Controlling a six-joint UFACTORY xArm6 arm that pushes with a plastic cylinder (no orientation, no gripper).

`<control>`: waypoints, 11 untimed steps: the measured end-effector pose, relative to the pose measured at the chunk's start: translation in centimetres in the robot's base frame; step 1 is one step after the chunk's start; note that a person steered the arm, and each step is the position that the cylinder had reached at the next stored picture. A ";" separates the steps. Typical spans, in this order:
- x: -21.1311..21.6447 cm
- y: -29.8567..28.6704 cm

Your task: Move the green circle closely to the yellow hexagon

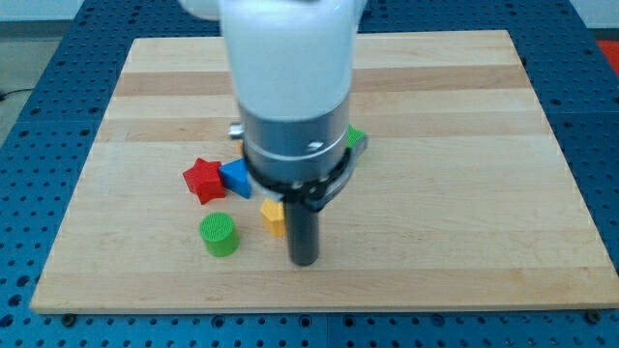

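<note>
We see the wooden board (464, 193) lying on a blue perforated table (600, 145), with the arm's white and grey body (290, 87) filling the middle of the view. Our arm carries a gripper, seen here as the dark rod, and nothing is being grasped. My tip (306, 261) rests on the board near the view's bottom, just to the right of the yellow hexagon (274, 217) and apparently close against it, though we cannot tell whether they touch.

The green circle (220, 234), a short upright cylinder, stands to the view's left of the yellow hexagon, near it but with a strip of bare wood between them. It sits well clear of my tip, with the hexagon between the two.

Above the green circle, the red star (204, 180) and the blue block (235, 178) lie touching side by side; the blue block's right part is hidden by the arm. Another green block (356, 136) peeks out at the arm's right edge, its shape unclear.
</note>
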State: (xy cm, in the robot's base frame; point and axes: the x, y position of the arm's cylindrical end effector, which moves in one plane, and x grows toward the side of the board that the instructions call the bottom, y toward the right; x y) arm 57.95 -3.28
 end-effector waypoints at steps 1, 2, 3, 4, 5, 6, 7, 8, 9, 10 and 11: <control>0.8 -8.4; 0.0 -14.3; -3.7 -11.9; -3.8 -9.5; -3.2 -9.0; -3.3 -13.5; -1.6 -14.0; -1.6 -12.5; -4.7 -9.5; -7.6 -6.5; -9.6 -5.5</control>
